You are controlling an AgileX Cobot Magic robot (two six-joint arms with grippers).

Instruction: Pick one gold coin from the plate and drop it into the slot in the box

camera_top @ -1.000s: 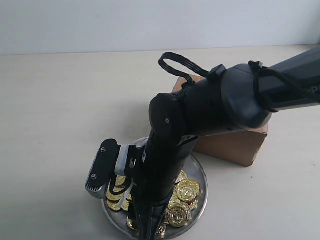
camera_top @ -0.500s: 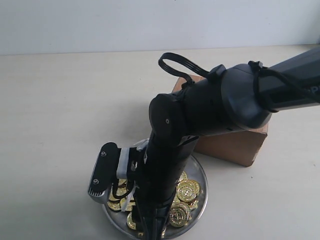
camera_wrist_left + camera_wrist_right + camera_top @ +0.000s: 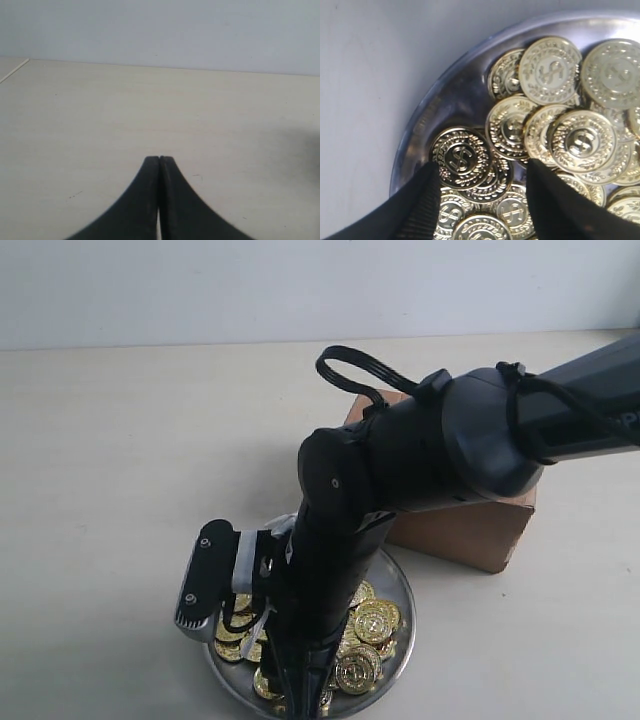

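Note:
The silver plate (image 3: 403, 592) lies at the front of the table, and a heap of gold coins (image 3: 375, 621) fills it. My right arm reaches down over it from the right. In the right wrist view my right gripper (image 3: 482, 167) is open just above the heap by the plate's rim (image 3: 420, 125). A dollar-sign coin (image 3: 461, 157) lies between its fingers. The reddish-brown box (image 3: 470, 532) stands behind the plate, mostly hidden by the arm, and its slot is hidden. My left gripper (image 3: 159, 159) is shut with nothing in it, over bare table, and is out of the exterior view.
The pale table (image 3: 120, 460) stretches left of and behind the plate. A light wall (image 3: 200, 290) runs along the back. My right arm's black forearm (image 3: 480, 440) passes over the box.
My right wrist dipped slightly towards the plate, then came back up a little. The plate, the coins and the box lie as before.

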